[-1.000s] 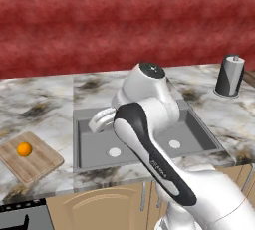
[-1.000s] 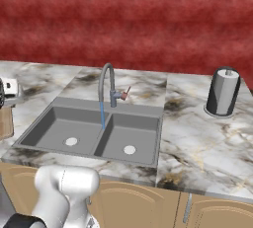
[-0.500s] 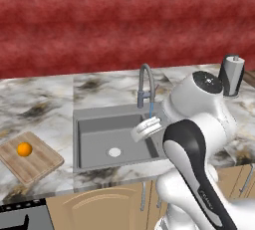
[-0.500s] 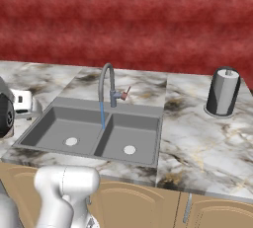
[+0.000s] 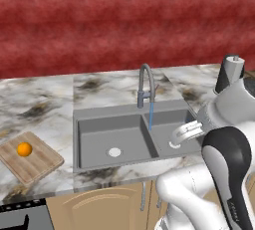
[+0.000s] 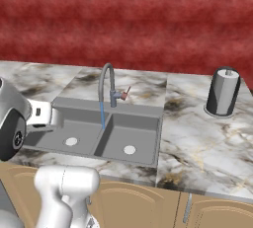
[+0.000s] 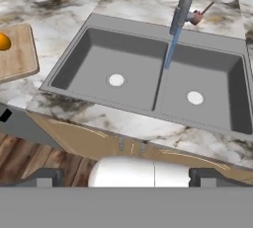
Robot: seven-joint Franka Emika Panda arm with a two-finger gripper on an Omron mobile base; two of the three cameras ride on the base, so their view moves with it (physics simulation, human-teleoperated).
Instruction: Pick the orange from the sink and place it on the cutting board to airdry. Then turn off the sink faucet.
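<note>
The orange [image 5: 24, 149] rests on the cutting board [image 5: 37, 164], which lies on the counter left of the sink [image 5: 94, 142]. The hand view catches both at its left edge: orange [image 7: 3, 41] and board [image 7: 20, 57]. A blue stream of water runs from the sink faucet [image 5: 145, 85] into the basin near the divider. The faucet's small reddish lever [image 6: 124, 93] sticks out to its right. My gripper [image 7: 124, 178] hovers in front of the sink [image 7: 99, 61], above the counter's front edge. It is open, with nothing between its fingertips [image 7: 43, 177].
A dark cylinder with a white top [image 6: 223, 91] stands on the marble counter right of the sink. A red wall backs the counter. Wooden cabinet fronts [image 7: 89, 140] run below it, and a black appliance corner [image 5: 20, 216] shows at lower left.
The arm has swung from over the left basin, away from the board, to the right side of the sink. The orange stays on the cutting board. Water keeps running.
</note>
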